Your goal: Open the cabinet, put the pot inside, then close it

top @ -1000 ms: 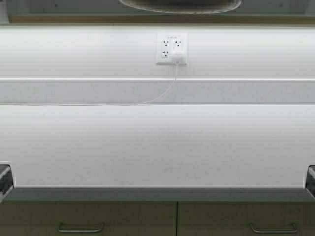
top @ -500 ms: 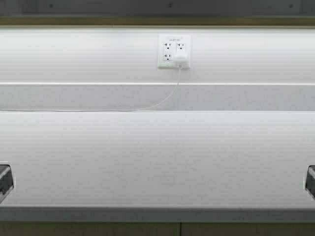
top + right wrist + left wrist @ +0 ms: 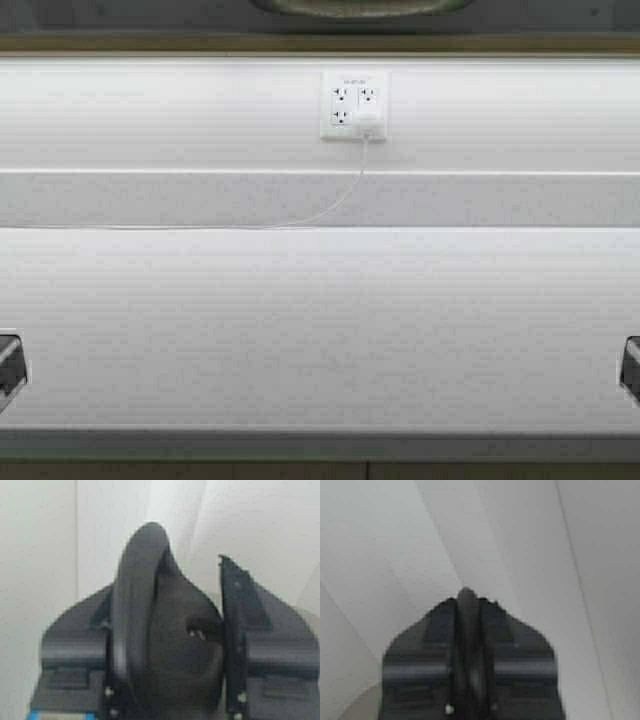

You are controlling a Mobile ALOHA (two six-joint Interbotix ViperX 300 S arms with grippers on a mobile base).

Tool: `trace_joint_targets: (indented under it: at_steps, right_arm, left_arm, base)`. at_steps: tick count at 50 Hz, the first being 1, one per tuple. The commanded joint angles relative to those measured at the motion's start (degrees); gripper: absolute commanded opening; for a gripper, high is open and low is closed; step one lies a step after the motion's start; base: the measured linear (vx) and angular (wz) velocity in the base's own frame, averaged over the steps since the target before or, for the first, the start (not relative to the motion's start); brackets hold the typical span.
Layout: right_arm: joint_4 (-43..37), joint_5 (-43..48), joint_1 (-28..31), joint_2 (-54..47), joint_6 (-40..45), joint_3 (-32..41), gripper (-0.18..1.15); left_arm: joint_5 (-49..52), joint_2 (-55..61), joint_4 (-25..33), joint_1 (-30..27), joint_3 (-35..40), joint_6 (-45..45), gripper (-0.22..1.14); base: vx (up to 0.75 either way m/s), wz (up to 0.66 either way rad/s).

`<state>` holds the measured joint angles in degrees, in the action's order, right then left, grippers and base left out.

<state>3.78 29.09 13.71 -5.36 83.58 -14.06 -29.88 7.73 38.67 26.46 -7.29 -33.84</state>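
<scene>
White countertop point(image 3: 320, 320) filling the high view, wall outlet point(image 3: 354, 104) at 12 o'clock with a white cord point(image 3: 330, 208) trailing toward 9 o'clock, pot point(image 3: 360, 6) rim just visible at 12 o'clock edge, left gripper point(image 3: 466, 597) clenched on a black loop handle point(image 3: 468, 645), right gripper point(image 3: 192, 585) grasping the other loop handle point(image 3: 132, 605), cabinet point(image 3: 320, 43) lower edge at 12 o'clock.

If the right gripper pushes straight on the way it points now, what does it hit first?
Right gripper is shut on the pot's black loop handle; past that, only a pale white surface, distance unclear.
</scene>
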Motion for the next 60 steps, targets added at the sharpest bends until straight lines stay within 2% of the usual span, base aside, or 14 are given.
trace_joint_targets:
  at_steps: [1,29,48,51,53,60]
  right_arm:
    - [0.35,2.64,8.09,0.35,1.58,2.29,0.08]
    - [0.00,4.13,8.09,-5.80,2.90,4.66,0.08]
    - [-0.26,4.48,8.09,-4.83,3.08,4.66,0.09]
    - [-0.44,5.10,7.82,-4.31,2.72,4.39,0.17]
    - [-0.44,5.80,7.65,-3.96,2.64,4.22,0.28]
    - [-0.79,5.62,7.03,-2.11,3.16,2.64,0.80]
  left_arm:
    - [0.79,-0.18,-0.53,3.96,2.55,-2.02,0.04]
    - [1.05,5.19,-0.53,3.52,6.06,-5.45,0.04]
    - [1.05,4.39,-0.44,3.52,5.36,-5.98,0.05]
    - [0.00,3.87,-0.44,3.52,4.92,-6.50,0.08]
    - [-0.88,3.52,-0.70,3.52,4.66,-6.86,0.14]
    - [-5.10,2.20,-0.79,3.52,3.08,-7.65,0.63]
  base:
    - [0.02,0.01]
    - [0.02,0.01]
    - [0.03,0.01]
    - [0.03,0.01]
    - [0.02,0.00]
    - [0.01,0.00]
